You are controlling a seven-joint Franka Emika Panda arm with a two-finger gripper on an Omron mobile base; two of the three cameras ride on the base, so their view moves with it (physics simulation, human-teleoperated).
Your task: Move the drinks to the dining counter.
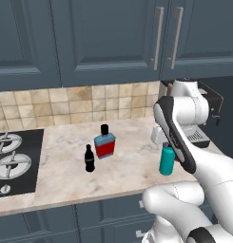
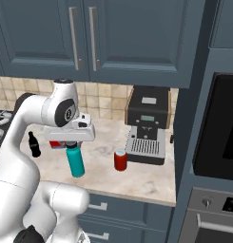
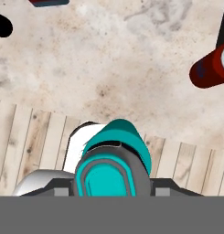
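From left to right along the beige marble-look desk [image 1: 70,171] with the tiled backsplash: a black stove top [image 1: 13,161] is set into its left end, showing two burners. Right of it, toward the middle, stands one small black bottle [image 1: 89,158], and just beside it, a little nearer the back wall, one flat blue bottle with a red label and black cap [image 1: 104,141]. Those two are close together but I cannot tell whether they touch.

Further right, near the front edge, is one teal bottle with a dark cap [image 2: 75,161]. My gripper [image 2: 72,144] sits straight over its top, clamped on the cap end, with the jaws partly closed around it. In the hand view the teal bottle fills the space between my fingertips [image 3: 58,185], body pointing away from the camera over the desk's front edge. Its base is clear above the desk surface.

Right of the teal bottle, apart from it, stands one short red can [image 2: 120,160], just left of a single black and silver coffee machine [image 2: 147,126] at the desk's right end.

So four drinks in all, one of each.
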